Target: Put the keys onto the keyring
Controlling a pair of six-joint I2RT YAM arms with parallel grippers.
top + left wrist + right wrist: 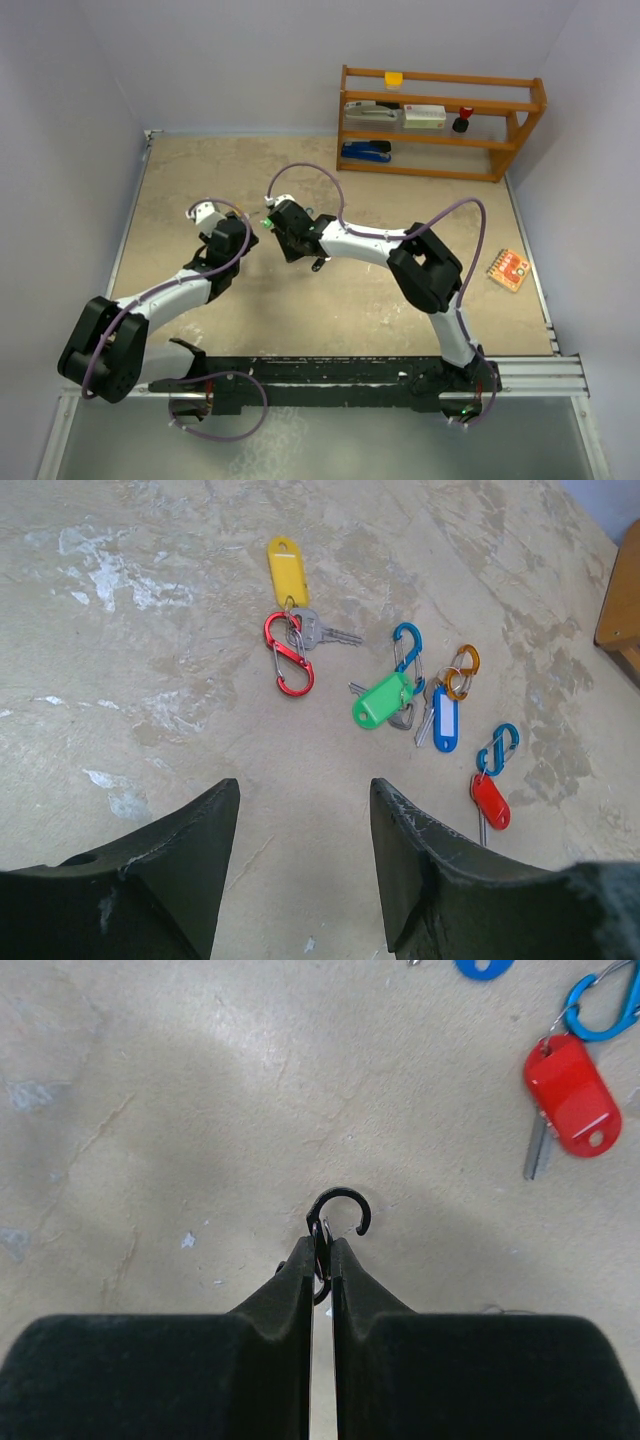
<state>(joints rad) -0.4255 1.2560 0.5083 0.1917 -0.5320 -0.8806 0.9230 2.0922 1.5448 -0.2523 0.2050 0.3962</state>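
Keys (320,633) with coloured tags are seen lying flat on the sandy table (120,680), ahead of the left gripper (305,800). The yellow-tagged key (285,568) is laid farthest away, and it is touched by a red clip (288,655). The green-tagged key (380,700) and the blue-tagged key (445,720) are found near the middle. Their metal parts are partly hidden under the tags and a blue clip (408,648). An orange clip (462,670) is laid just beside them. The red-tagged key (490,800) is placed nearest the gripper, below a second blue clip (497,748). Its thin metal end is hard to make out beside the finger.

The left gripper's jaws are spread wide apart, and nothing is gripped between them. The right gripper (322,1255) is squeezed tight on a thin black hook (340,1210). The hook's curled top and part of its lower curl are shown, and its middle is hidden between the fingers.

From above, the keys can only partly be made out, because they are partly covered by the two arms.
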